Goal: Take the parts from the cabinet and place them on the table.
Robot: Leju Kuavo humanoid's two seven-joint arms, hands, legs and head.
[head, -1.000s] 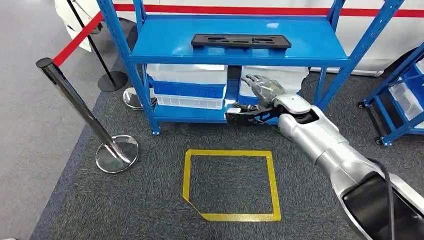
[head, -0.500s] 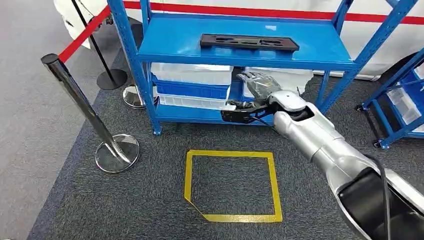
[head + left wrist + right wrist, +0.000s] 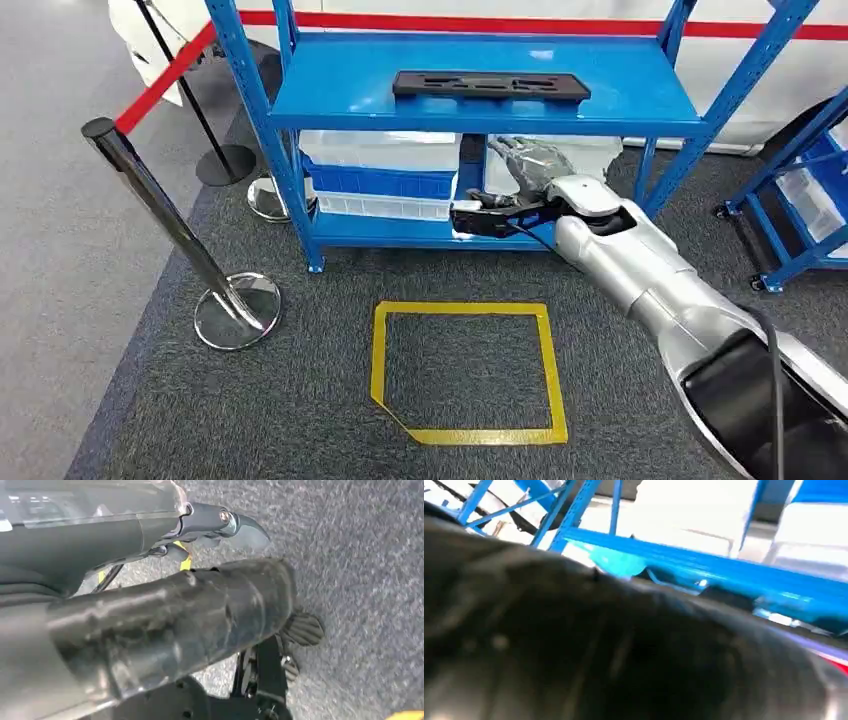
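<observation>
Under shelf edge (image 3: 480,122): right hand (image 3: 535,165); black part (image 3: 490,84) above.

Bins (image 3: 378,165) crowd lower shelf (image 3: 385,230) — gap seemingly narrow.

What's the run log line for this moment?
right hand: open, fingers under top shelf | part: on shelf, untouched | left hand: unclear

The right robot hand (image 3: 530,165) has reached further in under the blue metal rack's top shelf (image 3: 480,95); its fingertips now seem partly hidden by the shelf edge.
</observation>
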